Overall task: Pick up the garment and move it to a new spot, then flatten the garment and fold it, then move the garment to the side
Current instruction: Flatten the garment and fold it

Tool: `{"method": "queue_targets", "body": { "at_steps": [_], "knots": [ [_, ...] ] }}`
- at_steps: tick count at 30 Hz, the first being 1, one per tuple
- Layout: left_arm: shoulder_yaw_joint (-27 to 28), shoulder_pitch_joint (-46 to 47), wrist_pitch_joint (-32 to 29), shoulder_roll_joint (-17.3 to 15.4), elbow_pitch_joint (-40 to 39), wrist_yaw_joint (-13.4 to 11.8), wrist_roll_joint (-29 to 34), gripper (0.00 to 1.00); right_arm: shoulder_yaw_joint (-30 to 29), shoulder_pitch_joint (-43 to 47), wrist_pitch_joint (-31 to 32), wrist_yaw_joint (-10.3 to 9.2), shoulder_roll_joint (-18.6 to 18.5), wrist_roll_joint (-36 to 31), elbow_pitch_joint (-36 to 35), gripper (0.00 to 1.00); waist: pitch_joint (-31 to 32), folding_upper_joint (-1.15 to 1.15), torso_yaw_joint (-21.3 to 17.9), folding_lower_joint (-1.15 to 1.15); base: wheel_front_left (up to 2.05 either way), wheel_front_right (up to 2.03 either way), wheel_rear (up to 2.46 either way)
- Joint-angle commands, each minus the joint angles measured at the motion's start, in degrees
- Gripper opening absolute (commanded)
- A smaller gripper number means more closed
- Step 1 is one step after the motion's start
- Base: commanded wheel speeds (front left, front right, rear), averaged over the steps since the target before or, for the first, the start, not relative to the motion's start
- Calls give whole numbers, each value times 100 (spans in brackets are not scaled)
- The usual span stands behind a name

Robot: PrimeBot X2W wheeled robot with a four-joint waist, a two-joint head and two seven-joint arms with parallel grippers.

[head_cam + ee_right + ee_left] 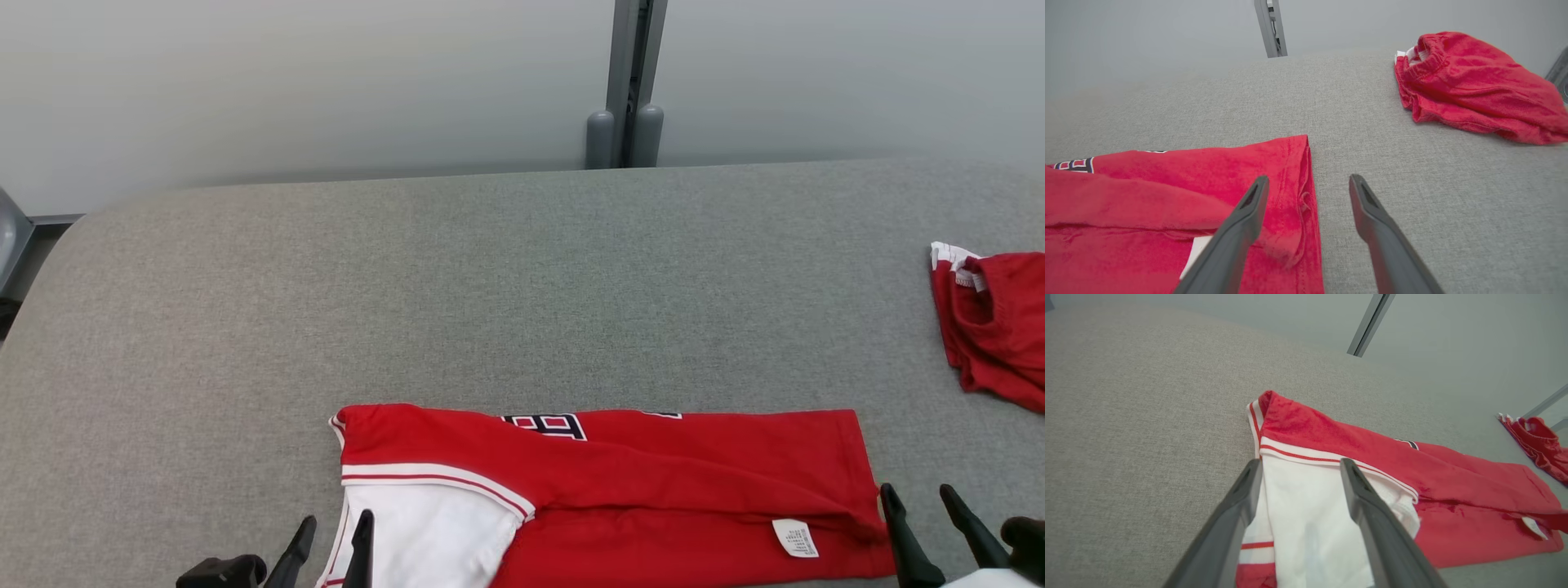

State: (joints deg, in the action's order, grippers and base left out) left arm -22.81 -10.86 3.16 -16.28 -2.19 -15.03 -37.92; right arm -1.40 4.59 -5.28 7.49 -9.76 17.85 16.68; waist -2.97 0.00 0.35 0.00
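Lying folded lengthwise along the near edge of the grey tabletop [490, 286], the red garment [653, 482] could unfold or bunch if the left end effector [337, 516] or right end effector [916, 488], both spread wide and empty, snags only its top layer.

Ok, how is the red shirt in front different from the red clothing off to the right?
The shirt lies flat in a long folded band; the other garment is bunched in a heap. The shirt shows a large white panel and lettering; the other garment is almost all red. Both are red with white trim, on the grey table.
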Motion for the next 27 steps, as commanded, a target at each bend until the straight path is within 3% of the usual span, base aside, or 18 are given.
{"method": "queue_targets", "body": {
  "at_steps": [1,7,14,27],
  "knots": [
    [41,75,73,-14,-107,-27,21,100,-165,102,31,1,32,-63,-115,100,25,0,-6,0,0,0,0],
    [7,221,98,-21,-203,-62,110,100,-407,105,108,1,150,-204,-219,100,83,0,10,0,0,0,0],
    [-95,365,149,30,-94,-54,214,100,-186,-147,367,1,170,-234,20,100,99,0,72,0,0,0,0],
    [-183,660,315,183,225,-16,256,100,-39,-937,667,0,80,-431,1609,100,46,0,324,0,0,0,0]
  ]
}}
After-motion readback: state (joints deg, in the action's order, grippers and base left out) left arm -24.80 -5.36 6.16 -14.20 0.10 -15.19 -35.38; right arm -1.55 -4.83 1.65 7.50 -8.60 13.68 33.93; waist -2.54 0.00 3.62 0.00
